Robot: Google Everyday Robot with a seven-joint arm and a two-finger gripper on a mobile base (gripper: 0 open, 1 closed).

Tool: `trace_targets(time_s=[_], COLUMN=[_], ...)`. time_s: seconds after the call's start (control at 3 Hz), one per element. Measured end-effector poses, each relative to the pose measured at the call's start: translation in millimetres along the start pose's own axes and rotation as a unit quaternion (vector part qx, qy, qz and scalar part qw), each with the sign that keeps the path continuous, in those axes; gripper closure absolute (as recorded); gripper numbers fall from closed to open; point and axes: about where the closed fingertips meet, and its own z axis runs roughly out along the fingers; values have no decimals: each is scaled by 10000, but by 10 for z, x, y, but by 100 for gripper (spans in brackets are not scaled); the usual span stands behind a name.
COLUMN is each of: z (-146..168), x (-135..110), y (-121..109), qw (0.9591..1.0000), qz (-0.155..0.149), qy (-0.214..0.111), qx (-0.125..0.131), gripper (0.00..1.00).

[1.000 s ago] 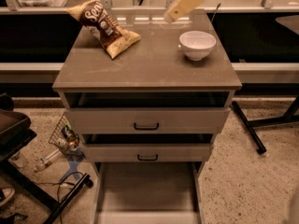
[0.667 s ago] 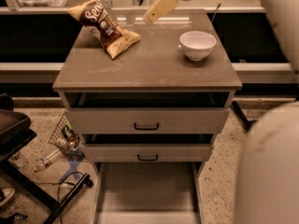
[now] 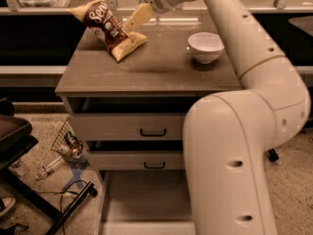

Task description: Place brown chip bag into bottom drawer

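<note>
Since the earlier frames my arm has swung left across the cabinet top and now fills the right half of the view. The bag, bowl and drawers have not shifted. The gripper is a tan, flat-sided piece slanting down-left, with its tip near the brown chip bag. I cannot tell how far open it is, or whether it has hold of the bag.

The bag is crinkly and pillow-shaped, dark brown in the middle with white script and tan ends. It lies tilted at the back left of the shiny grey-brown top. A glossy white bowl sits well apart on the right.

Two upper drawers below it are slightly open and carry black handles. The bottom drawer is pulled out furthest, a shallow grey tray with a flat floor, and my arm partly covers it.
</note>
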Motion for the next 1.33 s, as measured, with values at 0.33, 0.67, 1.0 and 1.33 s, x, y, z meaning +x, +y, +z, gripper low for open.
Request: trace_targets(time_s=[0.33,0.67,1.0,1.33], z=[465,834,1124,1321], x=[-57,-170,-252,-309], y=[89,224,339,440], qw=[9996,9988,9981,9978], qz=[110,152,173,162], qy=[-90,-186,-229,-212], qx=[-233,-435,-543,-609], gripper=[0,0,18,41])
